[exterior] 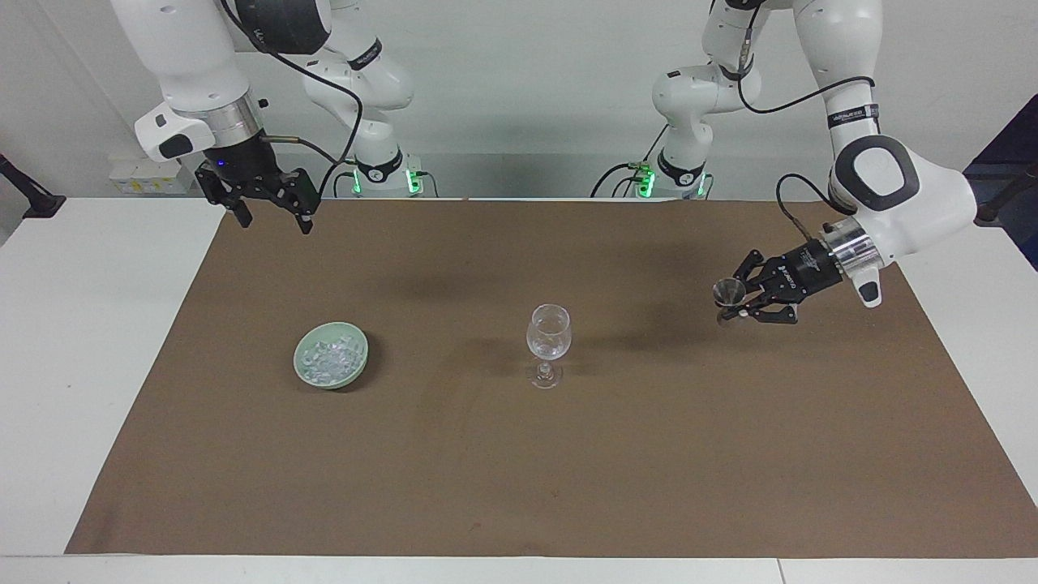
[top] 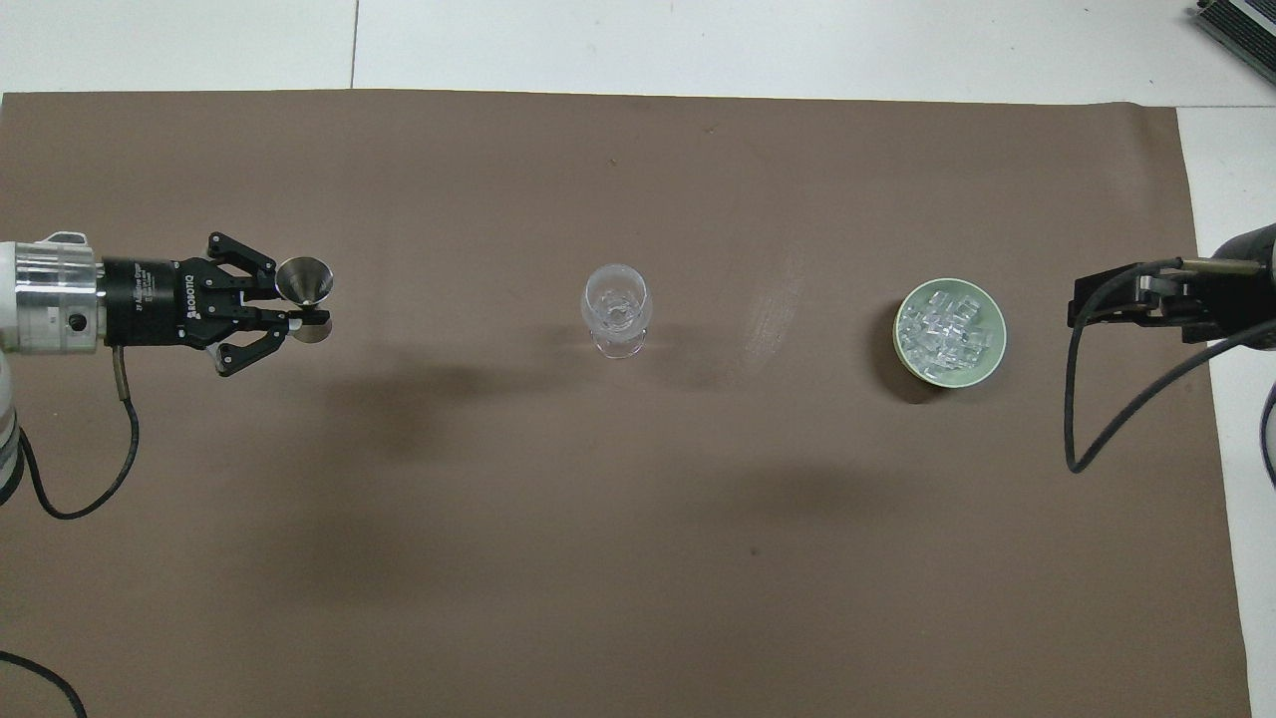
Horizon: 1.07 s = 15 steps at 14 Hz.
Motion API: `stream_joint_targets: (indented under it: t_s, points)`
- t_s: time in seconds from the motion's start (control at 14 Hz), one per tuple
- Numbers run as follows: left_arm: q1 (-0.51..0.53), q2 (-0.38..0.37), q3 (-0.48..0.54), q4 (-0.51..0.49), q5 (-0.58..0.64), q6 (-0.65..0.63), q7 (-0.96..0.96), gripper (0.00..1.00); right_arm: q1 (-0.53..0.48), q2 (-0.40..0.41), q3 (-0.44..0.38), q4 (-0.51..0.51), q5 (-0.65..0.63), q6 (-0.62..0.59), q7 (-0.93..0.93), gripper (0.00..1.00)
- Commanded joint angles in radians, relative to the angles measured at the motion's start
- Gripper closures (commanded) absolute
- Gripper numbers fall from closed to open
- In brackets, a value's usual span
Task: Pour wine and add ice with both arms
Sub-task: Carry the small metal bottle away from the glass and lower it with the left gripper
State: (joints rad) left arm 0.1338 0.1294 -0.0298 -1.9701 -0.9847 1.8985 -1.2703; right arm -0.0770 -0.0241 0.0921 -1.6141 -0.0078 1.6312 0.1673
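A clear wine glass (exterior: 549, 337) stands upright at the middle of the brown mat; it also shows in the overhead view (top: 616, 304). My left gripper (exterior: 734, 302) is shut on a small steel jigger (exterior: 727, 291), held roughly upright well above the mat, well away from the glass toward the left arm's end. Both show from above, the gripper (top: 295, 317) and the jigger (top: 304, 281). The ice (exterior: 328, 358) fills a pale green bowl (exterior: 302, 367) toward the right arm's end; the ice also shows from above (top: 947, 329). My right gripper (exterior: 274, 221) waits open, high over the mat's edge.
The brown mat (exterior: 519, 470) covers most of the white table (exterior: 97, 341). In the overhead view only the tip of the right gripper (top: 1087, 299) and its black cable (top: 1072, 399) show, beside the bowl (top: 902, 349).
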Motion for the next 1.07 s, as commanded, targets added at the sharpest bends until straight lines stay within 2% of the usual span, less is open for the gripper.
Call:
stream_joint_targets:
  t_s: [0.0, 0.14, 0.36, 0.5, 0.64, 1.0]
  points:
    - [0.033, -0.004, -0.007, -0.026, -0.041, 0.010, 0.015, 1.00, -0.021, -0.019, 0.009, -0.023, 0.006, 0.013, -0.026, 0.00]
    - [0.085, 0.027, -0.009, -0.032, -0.075, 0.014, 0.015, 1.00, -0.021, -0.019, 0.009, -0.023, 0.006, 0.013, -0.026, 0.00]
    - [0.115, 0.019, -0.009, -0.100, -0.164, 0.077, 0.015, 1.00, -0.021, -0.019, 0.009, -0.023, 0.006, 0.012, -0.026, 0.00]
    - [0.124, 0.032, -0.007, -0.111, -0.227, 0.106, 0.015, 1.00, -0.021, -0.019, 0.009, -0.023, 0.006, 0.012, -0.026, 0.00]
    - [0.162, 0.065, -0.007, -0.119, -0.279, 0.120, 0.019, 1.00, -0.021, -0.019, 0.009, -0.023, 0.006, 0.012, -0.026, 0.00]
    - [0.190, 0.113, -0.009, -0.130, -0.333, 0.116, 0.101, 1.00, -0.021, -0.019, 0.009, -0.023, 0.006, 0.012, -0.026, 0.00]
